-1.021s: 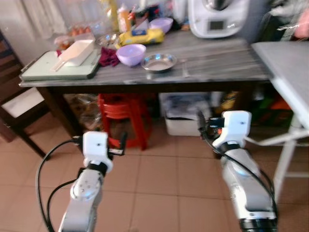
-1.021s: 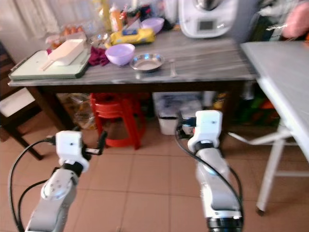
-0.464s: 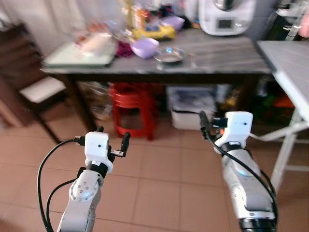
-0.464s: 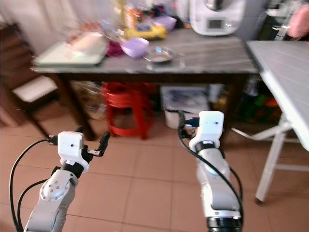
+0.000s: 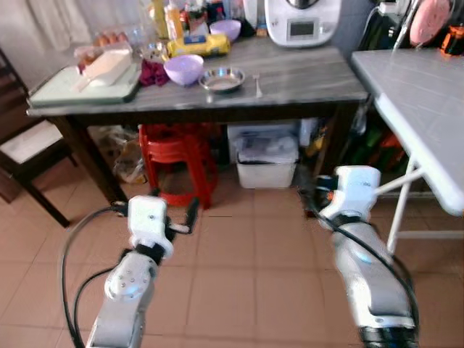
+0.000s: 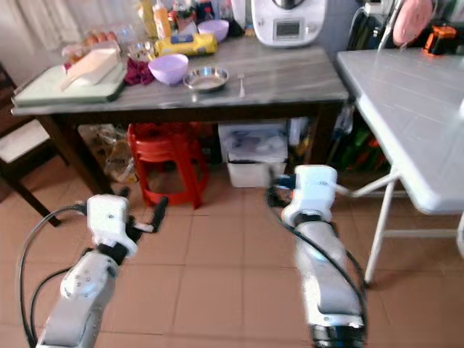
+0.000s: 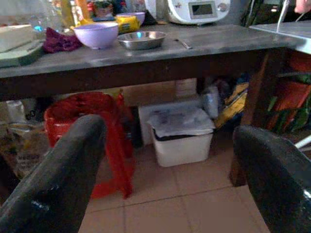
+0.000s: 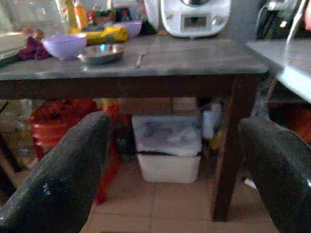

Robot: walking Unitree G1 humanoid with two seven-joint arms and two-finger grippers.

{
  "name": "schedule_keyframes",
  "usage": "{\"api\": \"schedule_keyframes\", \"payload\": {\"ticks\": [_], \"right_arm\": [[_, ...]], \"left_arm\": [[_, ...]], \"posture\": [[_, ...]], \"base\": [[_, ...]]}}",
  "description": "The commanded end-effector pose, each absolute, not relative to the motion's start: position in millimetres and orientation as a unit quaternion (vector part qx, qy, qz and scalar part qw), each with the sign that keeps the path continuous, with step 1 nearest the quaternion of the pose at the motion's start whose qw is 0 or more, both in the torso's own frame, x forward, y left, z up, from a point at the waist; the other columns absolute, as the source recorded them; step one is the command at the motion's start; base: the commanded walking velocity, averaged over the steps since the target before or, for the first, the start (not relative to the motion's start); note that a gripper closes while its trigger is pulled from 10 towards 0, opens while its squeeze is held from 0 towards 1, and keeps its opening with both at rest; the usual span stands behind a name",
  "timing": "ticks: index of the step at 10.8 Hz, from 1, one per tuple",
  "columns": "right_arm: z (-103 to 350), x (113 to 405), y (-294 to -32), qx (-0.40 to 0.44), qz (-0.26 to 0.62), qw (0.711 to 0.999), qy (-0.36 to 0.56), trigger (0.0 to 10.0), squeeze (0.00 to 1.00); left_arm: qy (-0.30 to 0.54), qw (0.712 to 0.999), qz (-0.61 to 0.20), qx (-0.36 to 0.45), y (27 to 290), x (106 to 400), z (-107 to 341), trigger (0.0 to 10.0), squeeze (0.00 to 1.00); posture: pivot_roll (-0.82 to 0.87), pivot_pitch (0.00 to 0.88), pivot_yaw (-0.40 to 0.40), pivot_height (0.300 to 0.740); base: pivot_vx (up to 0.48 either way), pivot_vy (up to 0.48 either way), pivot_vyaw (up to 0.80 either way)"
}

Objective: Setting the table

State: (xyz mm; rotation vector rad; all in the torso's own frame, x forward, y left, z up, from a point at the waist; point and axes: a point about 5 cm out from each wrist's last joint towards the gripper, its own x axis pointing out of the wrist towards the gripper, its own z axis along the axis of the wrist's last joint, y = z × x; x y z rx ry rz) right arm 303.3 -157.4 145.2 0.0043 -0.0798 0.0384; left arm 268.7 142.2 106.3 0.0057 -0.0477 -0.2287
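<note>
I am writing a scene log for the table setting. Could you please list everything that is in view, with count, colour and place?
Wooden table: one, grey top, ahead.
Bowl: two, purple; one mid-table, one at the back.
Metal dish: one, silver, beside the front bowl.
Fork: one, silver, right of the dish.
Kitchen machine: one, white, back.
Tray: one, pale green, left end.
Stool: one, red, under the table.
Storage box: one, white, under the table.
Folding table: one, grey, right.
Left gripper: open, low.
Right gripper: open, low.
</note>
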Motion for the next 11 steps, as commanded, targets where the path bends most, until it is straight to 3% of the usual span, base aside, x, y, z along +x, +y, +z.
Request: {"api": "schedule_keyframes", "payload": {"ticks": [1, 11], "right_arm": [[147, 304, -150, 0.007, 0.028, 0.999, -0.044, 10.0, 0.00], [141, 292, -151, 0.020, 0.015, 0.999, -0.033, 10.0, 0.00]], "left_arm": [[-0.025, 0.994, -0.107, 0.010, 149, 269, 108, 10.0, 0.00], [-0.021, 0.996, -0.089, 0.007, 149, 270, 105, 10.0, 0.00]], "posture": [[-0.04, 0.079, 0.080, 0.740], [-0.04, 0.105, 0.076, 0.740]], "base": [[0.000, -0.480, 0.00], [0.000, -0.469, 0.00]]}}
